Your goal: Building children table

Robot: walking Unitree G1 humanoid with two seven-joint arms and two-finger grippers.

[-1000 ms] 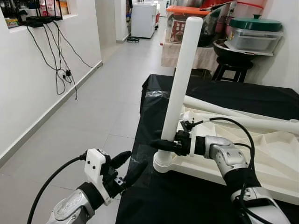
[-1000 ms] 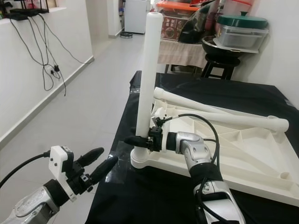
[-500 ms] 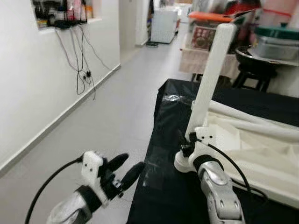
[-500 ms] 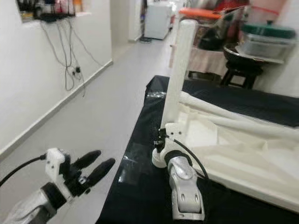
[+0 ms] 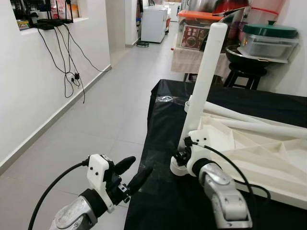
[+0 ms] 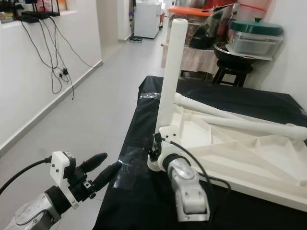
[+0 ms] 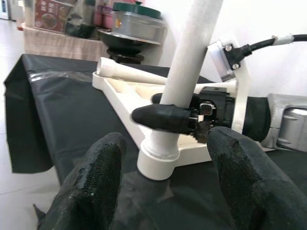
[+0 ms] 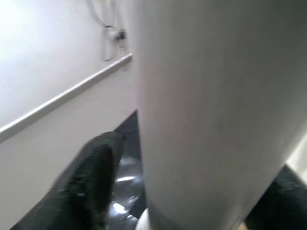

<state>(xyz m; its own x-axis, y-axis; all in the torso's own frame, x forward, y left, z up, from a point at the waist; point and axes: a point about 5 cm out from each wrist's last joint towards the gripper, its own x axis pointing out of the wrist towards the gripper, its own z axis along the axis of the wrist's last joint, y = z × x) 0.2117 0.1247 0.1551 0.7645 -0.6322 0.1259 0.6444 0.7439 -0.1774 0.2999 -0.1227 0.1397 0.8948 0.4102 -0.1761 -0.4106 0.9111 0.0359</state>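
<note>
A white tabletop (image 5: 268, 158) lies upside down on a black-covered table (image 5: 163, 120). One white leg (image 5: 204, 81) stands in its near left corner socket, leaning slightly. Two more white legs (image 6: 230, 122) lie across the tabletop. My right gripper (image 6: 152, 152) is open around the standing leg just above the socket. In the left wrist view its black fingers (image 7: 160, 117) reach around the leg (image 7: 189, 52). In the right wrist view the leg (image 8: 211, 96) sits between the fingers (image 8: 91, 177). My left gripper (image 5: 135, 168) hangs open off the table's left edge, pointing at the socket.
Tiled floor (image 5: 105, 110) runs along the table's left side, beside a white wall with hanging cables (image 5: 67, 52). Behind the table stand a black stool (image 5: 240, 74) and a container with a green lid (image 5: 266, 36). A white appliance (image 5: 153, 21) stands far back.
The head camera has shifted. My right forearm has swung from the right side round to the front of the leg, its gripper still at the leg's base. The left gripper stays open.
</note>
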